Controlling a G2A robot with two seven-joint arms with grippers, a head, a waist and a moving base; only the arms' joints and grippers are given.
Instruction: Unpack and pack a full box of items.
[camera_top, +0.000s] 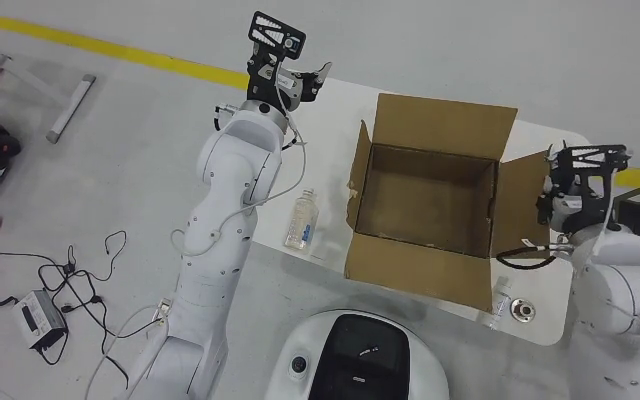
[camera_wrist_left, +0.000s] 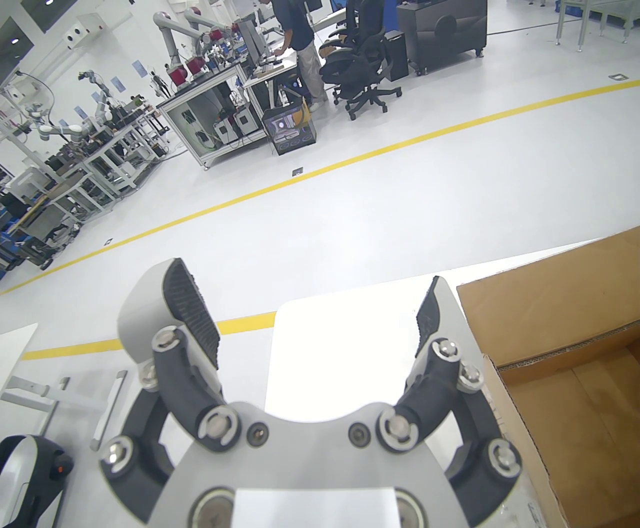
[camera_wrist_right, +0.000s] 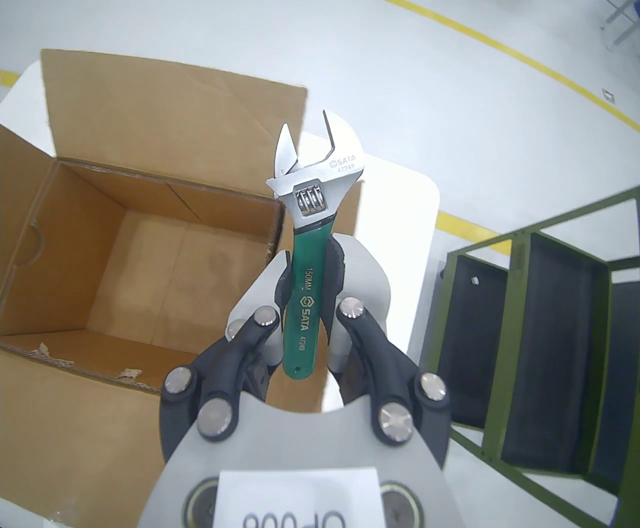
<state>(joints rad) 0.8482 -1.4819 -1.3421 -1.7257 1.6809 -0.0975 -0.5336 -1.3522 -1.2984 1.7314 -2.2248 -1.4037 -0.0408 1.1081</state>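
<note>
An open cardboard box (camera_top: 430, 200) stands on the white table (camera_top: 330, 110), its inside bare where I can see it (camera_wrist_right: 150, 270). My right gripper (camera_wrist_right: 307, 275) is shut on the green handle of an adjustable wrench (camera_wrist_right: 312, 220), held up beside the box's right flap (camera_top: 520, 205); in the top view that gripper (camera_top: 560, 200) sits at the table's right end. My left gripper (camera_wrist_left: 310, 310) is open with nothing between its fingers, raised over the table's far left corner (camera_top: 300, 75) next to the box (camera_wrist_left: 560, 320).
A clear plastic bottle (camera_top: 301, 220) lies on the table left of the box. A small round metal part (camera_top: 521, 311) rests near the front right corner. A green rack with dark shelves (camera_wrist_right: 545, 350) stands off the table's right side. Cables (camera_top: 70, 290) lie on the floor.
</note>
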